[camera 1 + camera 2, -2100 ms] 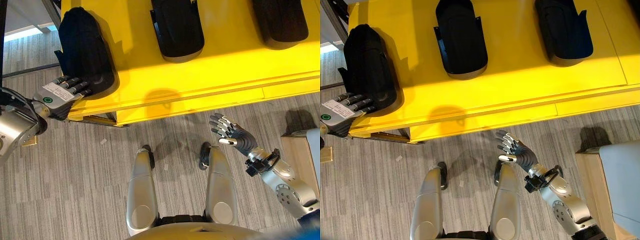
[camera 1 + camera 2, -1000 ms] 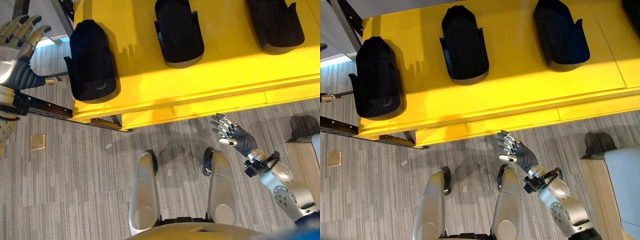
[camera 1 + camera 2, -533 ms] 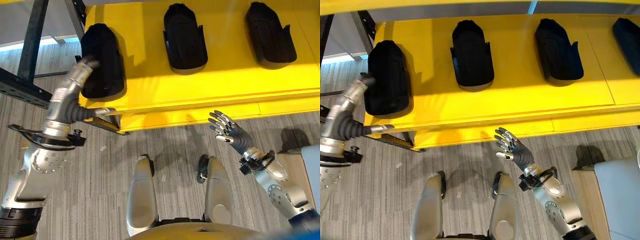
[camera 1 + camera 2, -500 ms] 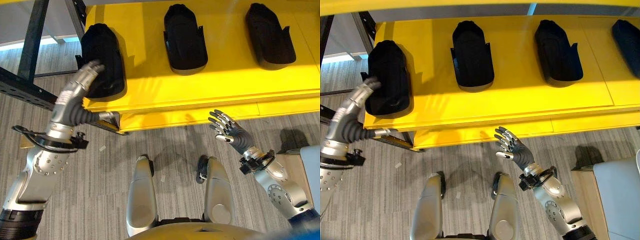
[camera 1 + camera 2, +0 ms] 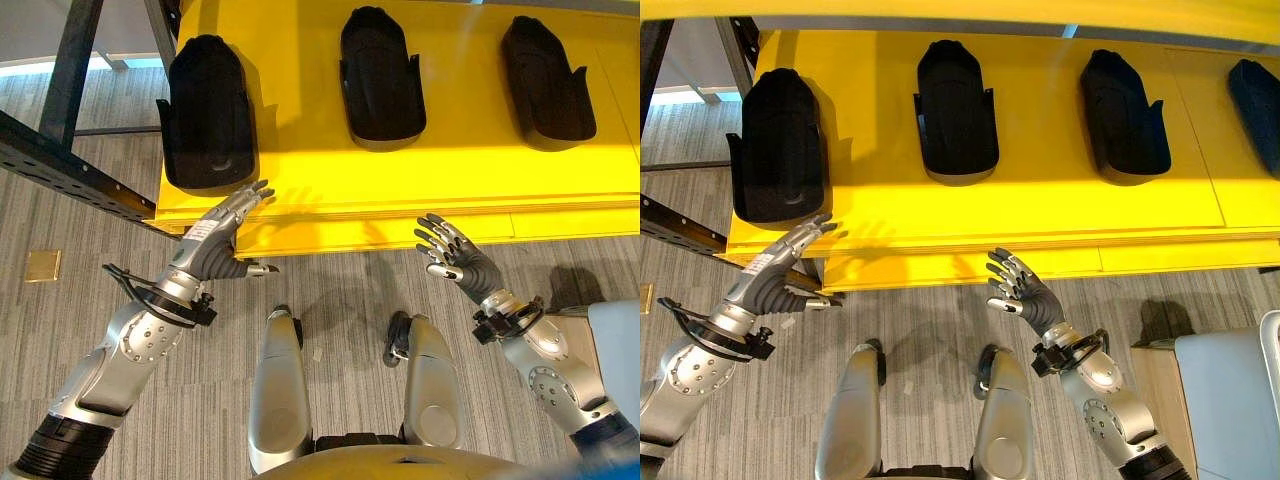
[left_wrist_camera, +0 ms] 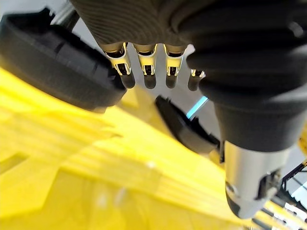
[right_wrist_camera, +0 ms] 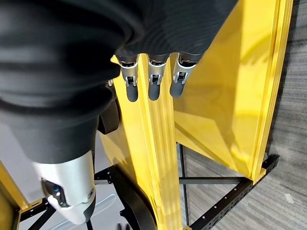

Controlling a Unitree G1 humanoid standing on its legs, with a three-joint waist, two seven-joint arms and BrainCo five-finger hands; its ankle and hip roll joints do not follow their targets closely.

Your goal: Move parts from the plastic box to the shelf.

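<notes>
Several black moulded parts lie in a row on the yellow shelf (image 5: 470,170): a left part (image 5: 205,110), a middle part (image 5: 380,75), a right part (image 5: 545,80) and one more further right (image 5: 1258,100). My left hand (image 5: 215,248) hovers open and empty just in front of the shelf's front edge, below the left part (image 6: 53,62). My right hand (image 5: 455,262) is held open and empty over the floor, in front of the shelf edge (image 7: 153,143) and below the middle and right parts.
A pale blue-grey box (image 5: 1230,395) stands on a wood-coloured stand at the lower right. A black perforated frame beam (image 5: 70,160) and upright run past the shelf's left end. Striped grey carpet (image 5: 330,290) lies between the shelf and me.
My left hand has come off the left part and drawn back to the front of the shelf edge. The view has shifted. The right hand has barely moved.
</notes>
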